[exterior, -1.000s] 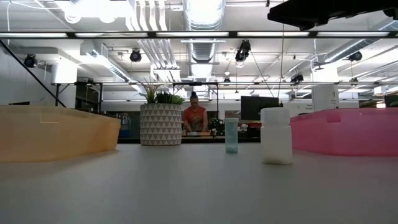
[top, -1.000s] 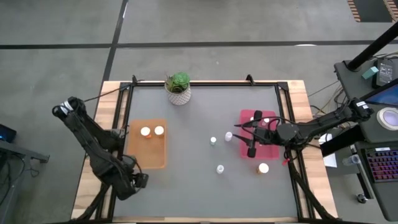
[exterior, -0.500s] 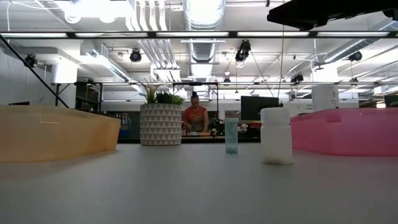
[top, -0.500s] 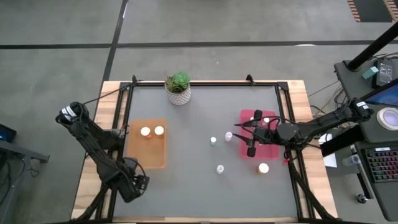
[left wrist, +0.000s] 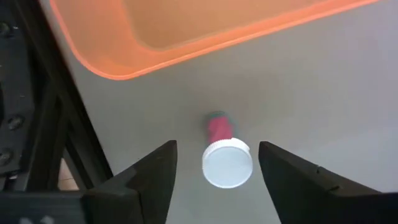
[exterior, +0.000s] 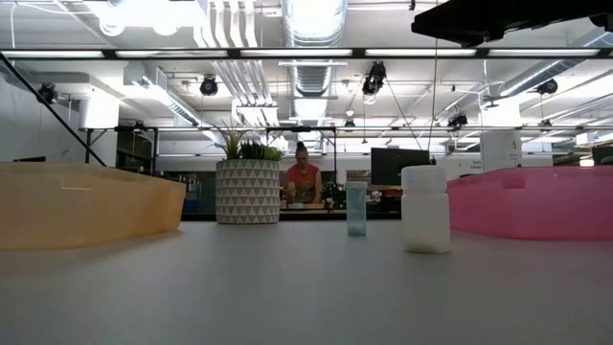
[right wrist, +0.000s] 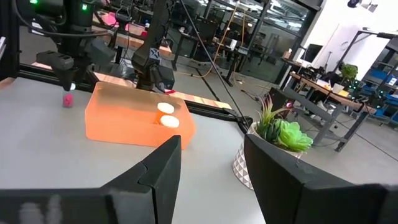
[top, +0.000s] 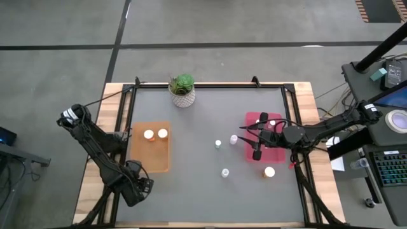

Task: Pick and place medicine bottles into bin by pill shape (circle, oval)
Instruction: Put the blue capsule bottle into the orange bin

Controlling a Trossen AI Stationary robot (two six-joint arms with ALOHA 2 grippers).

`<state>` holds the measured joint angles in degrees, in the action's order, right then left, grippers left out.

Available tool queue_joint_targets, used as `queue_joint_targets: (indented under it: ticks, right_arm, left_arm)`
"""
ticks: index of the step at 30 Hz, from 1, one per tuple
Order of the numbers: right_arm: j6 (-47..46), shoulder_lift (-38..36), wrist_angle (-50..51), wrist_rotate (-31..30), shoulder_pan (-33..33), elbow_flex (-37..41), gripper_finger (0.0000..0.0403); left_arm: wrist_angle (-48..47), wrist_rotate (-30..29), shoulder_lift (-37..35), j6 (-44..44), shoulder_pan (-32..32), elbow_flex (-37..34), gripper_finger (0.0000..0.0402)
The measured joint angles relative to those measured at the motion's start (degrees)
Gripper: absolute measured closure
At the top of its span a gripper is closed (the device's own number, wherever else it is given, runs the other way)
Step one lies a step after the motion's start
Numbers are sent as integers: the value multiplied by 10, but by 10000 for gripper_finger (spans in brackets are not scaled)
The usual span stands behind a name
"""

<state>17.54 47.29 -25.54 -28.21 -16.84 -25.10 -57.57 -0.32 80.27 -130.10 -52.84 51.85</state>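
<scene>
My left gripper (left wrist: 214, 168) is open near the table's near left corner (top: 137, 187) and points down. Its fingers stand on either side of an upright bottle with a white cap and a pink body (left wrist: 227, 163), without touching it. This bottle also shows in the right wrist view (right wrist: 67, 99). My right gripper (right wrist: 211, 174) is open and empty over the pink bin (top: 280, 152), pointing toward the table's left. Two bottles (top: 156, 134) stand in the orange bin (top: 149, 162). Several bottles stand on the mat, among them three white-capped ones (top: 218, 144) (top: 233, 138) (top: 225, 172) and a wider one (top: 269, 172).
A potted green plant (top: 183, 89) stands at the table's far edge. In the low view a white bottle (exterior: 425, 209) and a slim bottle (exterior: 356, 209) stand between the orange bin (exterior: 86, 203) and the pink bin (exterior: 546, 201). A person (exterior: 302, 182) is far behind the table.
My left arm has sunk a little over the table's near left corner and has kept still for the last half second. The bottles have stayed where they were.
</scene>
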Motion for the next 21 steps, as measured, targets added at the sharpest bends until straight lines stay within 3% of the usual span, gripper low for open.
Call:
queue_joint_targets:
  ticks: [21]
  right_arm:
    - [0, 0, 1, -3, 0, 0, 234]
  left_arm:
    - [36, 14, 0, 17, 0, -13, 300]
